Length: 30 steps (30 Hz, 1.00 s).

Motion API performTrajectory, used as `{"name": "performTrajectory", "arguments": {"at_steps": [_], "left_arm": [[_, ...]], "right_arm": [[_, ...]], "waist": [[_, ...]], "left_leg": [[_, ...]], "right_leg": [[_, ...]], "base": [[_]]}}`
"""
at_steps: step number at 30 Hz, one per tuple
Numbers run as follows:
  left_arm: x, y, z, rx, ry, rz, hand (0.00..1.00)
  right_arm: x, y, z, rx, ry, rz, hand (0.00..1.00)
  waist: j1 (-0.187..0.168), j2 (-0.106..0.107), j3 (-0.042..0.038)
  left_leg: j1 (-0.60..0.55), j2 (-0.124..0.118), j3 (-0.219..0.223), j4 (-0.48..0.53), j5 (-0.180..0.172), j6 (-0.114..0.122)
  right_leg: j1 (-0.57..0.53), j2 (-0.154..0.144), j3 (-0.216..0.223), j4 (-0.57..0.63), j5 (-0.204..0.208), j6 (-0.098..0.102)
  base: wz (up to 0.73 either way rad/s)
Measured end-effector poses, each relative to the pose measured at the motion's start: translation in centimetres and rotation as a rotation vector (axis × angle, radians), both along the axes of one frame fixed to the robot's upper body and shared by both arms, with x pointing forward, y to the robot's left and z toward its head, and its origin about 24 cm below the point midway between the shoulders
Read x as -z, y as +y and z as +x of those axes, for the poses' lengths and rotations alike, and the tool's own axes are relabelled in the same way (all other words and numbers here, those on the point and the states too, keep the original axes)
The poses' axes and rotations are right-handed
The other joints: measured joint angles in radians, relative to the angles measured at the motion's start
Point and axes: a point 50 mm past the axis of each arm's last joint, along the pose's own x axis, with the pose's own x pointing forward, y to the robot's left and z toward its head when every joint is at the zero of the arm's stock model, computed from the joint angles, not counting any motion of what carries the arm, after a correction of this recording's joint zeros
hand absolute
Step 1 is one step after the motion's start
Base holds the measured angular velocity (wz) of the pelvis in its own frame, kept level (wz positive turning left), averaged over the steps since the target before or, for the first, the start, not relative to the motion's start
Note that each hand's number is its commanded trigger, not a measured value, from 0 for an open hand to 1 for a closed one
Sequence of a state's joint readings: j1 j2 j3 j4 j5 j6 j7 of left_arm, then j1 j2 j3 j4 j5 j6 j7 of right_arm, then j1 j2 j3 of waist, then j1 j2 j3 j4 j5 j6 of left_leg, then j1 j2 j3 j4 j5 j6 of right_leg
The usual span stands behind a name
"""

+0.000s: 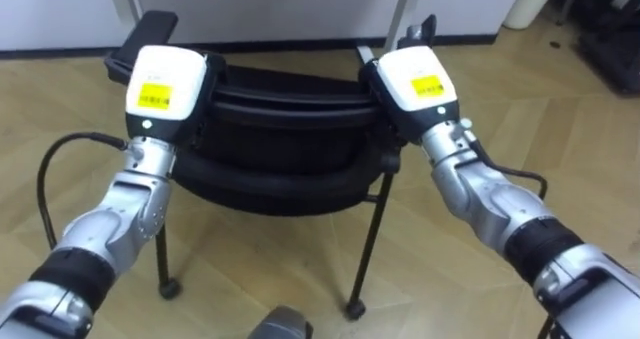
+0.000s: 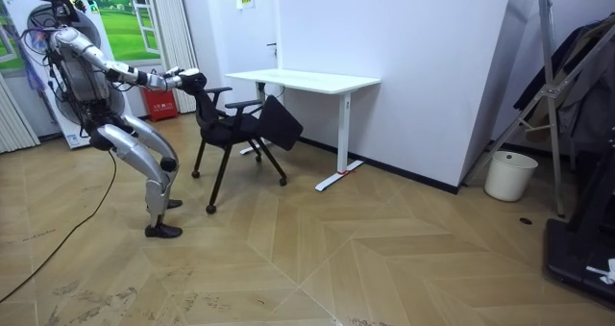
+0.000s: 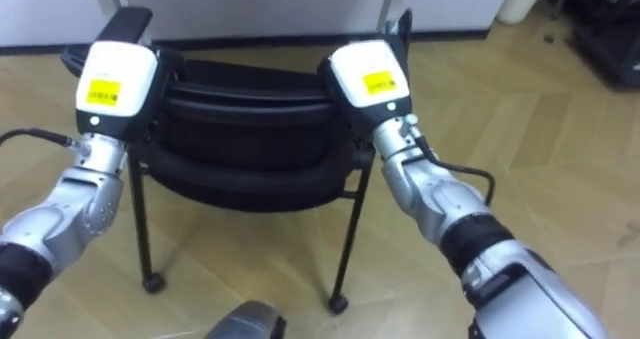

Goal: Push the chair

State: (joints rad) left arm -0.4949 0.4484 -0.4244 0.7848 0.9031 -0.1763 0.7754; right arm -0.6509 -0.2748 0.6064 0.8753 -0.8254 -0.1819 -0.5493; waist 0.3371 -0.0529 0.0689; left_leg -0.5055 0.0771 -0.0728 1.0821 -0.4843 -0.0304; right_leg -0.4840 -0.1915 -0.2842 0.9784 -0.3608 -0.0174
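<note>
1. In the left eye view I am looking down on the black chair [image 1: 280, 129] from behind its backrest. My left hand [image 1: 165, 84] is resting on the top of the backrest at its left end. My right hand [image 1: 415, 79] is resting on the top at its right end. Only the white backs of both hands are facing me, so I cannot tell whether either one is gripping the backrest or lying flat against it. The chair is standing on the wooden floor [image 1: 560, 139] on castors, with an armrest [image 1: 145, 34] sticking out beyond my left hand. A white desk leg [image 1: 400, 9] is rising just past the chair.

2. In the room view I am standing at the room view's left, knees bent and torso upright, both arms reaching out to the chair's back. The chair is sitting between me and the white desk [image 2: 303, 79], close to the desk's near edge. A white bin [image 2: 509, 175] is standing well apart, by the wall at the room view's right.

3. In the right eye view both hands are sitting on the backrest's top as before described, one at each end.
</note>
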Motion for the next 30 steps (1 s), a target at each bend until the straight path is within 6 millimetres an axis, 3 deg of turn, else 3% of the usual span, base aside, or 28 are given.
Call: {"name": "performTrajectory", "arguments": {"at_steps": [3, 9, 14, 17, 19, 20, 22, 24, 25, 26, 30], "left_arm": [[-0.3, -0.1, 0.1, -0.006, -0.015, 0.001, 1.0], [-0.2, 0.4, -0.5, -0.03, -0.037, 0.014, 1.0], [0.4, 0.5, -1.5, -0.043, -0.038, 0.016, 1.0], [0.8, 0.3, -1.7, -0.034, -0.024, 0.022, 1.0], [1.0, 0.1, -1.8, -0.027, -0.011, 0.026, 1.0], [1.1, 0.0, -1.8, -0.025, -0.007, 0.024, 1.0], [1.2, -0.8, -1.6, -0.01, 0.012, 0.008, 1.0], [1.5, -1.0, -1.8, -0.009, 0.019, 0.0, 1.0], [1.5, -1.0, -1.9, -0.009, 0.018, -0.007, 1.0], [1.5, -1.0, -1.9, -0.01, 0.017, -0.008, 1.0], [0.7, -1.3, -1.4, 0.0, -0.003, -0.01, 1.0]], "right_arm": [[-0.4, 0.1, 0.3, -0.004, -0.008, -0.007, 1.0], [-0.5, 0.7, 0.4, -0.024, 0.018, -0.012, 1.0], [0.1, 0.7, -0.2, -0.037, 0.029, -0.011, 1.0], [0.9, 0.5, -0.7, -0.03, 0.049, -0.007, 1.0], [1.3, 0.2, -1.0, -0.024, 0.063, 0.005, 1.0], [1.3, 0.2, -1.0, -0.024, 0.064, 0.006, 1.0], [1.4, -0.4, -1.1, -0.022, 0.066, 0.008, 1.0], [1.5, -0.9, -1.1, -0.018, 0.066, -0.005, 1.0], [1.5, -1.0, -1.2, -0.022, 0.059, -0.008, 1.0], [1.4, -1.0, -1.2, -0.022, 0.057, -0.007, 1.0], [0.9, -1.3, -0.9, -0.014, 0.016, -0.002, 1.0]], "waist": [[-0.001, -0.026, 0.0047], [0.007, -0.054, 0.008], [0.007, -0.061, 0.0052], [0.0, -0.048, -0.0004], [0.002, -0.05, -0.0004], [0.002, -0.052, 0.0014], [-0.016, -0.065, 0.0105], [-0.004, -0.062, 0.0089], [0.013, -0.048, 0.0034], [0.021, -0.04, -0.0037], [0.018, -0.047, -0.0036]], "left_leg": [[0.001, 0.002, -0.008, -0.026, 0.01, -0.018], [0.045, 0.036, -0.018, -0.05, 0.004, -0.052], [0.076, 0.051, -0.022, -0.014, -0.002, -0.067], [0.04, 0.041, -0.057, 0.12, 0.066, -0.045], [0.011, 0.025, -0.069, 0.186, 0.124, -0.032], [0.002, 0.016, -0.071, 0.189, 0.129, -0.03], [-0.053, -0.053, -0.014, 0.084, 0.118, -0.026], [-0.084, -0.079, 0.033, -0.063, 0.12, -0.031], [-0.097, -0.083, 0.031, -0.113, 0.139, -0.025], [-0.097, -0.086, 0.031, -0.114, 0.14, -0.024], [-0.115, -0.112, 0.021, -0.142, 0.149, -0.007]], "right_leg": [[-0.007, 0.0, -0.011, -0.002, -0.01, -0.018], [0.017, 0.039, -0.022, -0.003, -0.044, -0.045], [0.056, 0.056, -0.019, 0.019, -0.093, -0.06], [0.091, 0.061, -0.026, 0.054, -0.134, -0.063], [0.105, 0.079, 0.003, 0.066, -0.149, -0.067], [0.106, 0.08, 0.009, 0.065, -0.15, -0.068], [0.094, 0.089, 0.063, 0.065, -0.154, -0.06], [0.077, 0.122, 0.129, 0.065, -0.155, -0.057], [0.06, 0.125, 0.141, 0.069, -0.158, -0.05], [0.054, 0.123, 0.142, 0.069, -0.16, -0.045], [0.037, 0.087, 0.118, 0.047, -0.176, -0.015]], "base": [[0.08], [-0.02], [-0.03], [0.07], [0.07], [0.34], [0.44], [-0.3], [-0.63], [-0.52], [-0.02]]}}
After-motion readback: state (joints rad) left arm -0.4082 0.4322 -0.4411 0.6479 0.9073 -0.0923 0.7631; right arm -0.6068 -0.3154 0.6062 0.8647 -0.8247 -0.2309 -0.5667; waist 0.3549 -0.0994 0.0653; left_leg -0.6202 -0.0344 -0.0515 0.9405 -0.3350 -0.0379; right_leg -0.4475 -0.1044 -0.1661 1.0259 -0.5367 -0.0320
